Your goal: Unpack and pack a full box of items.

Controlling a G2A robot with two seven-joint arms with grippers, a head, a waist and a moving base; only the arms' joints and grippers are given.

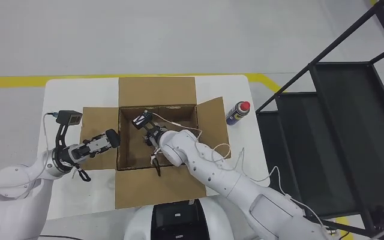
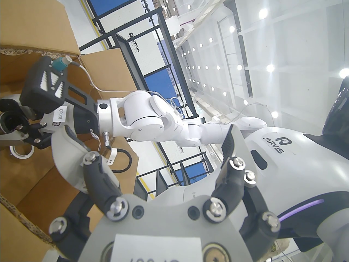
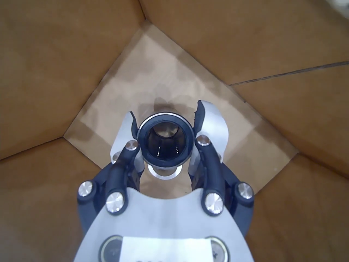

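From above, I see the cardboard box (image 1: 157, 90) open at the middle of the white worktop (image 1: 66, 96). My right arm reaches down inside it, and the left gripper (image 1: 111, 138) sits over the left flap. A spray can (image 1: 238, 111) sits on the worktop just right of the box.

On the left wrist camera, that gripper's fingers (image 2: 68, 148) stand wide apart, gripping nothing.

On the right wrist camera, the right gripper (image 3: 166, 110) is closing on a black-rimmed metal cylinder (image 3: 165, 140), over the box floor near a corner. I cannot tell whether it touches.
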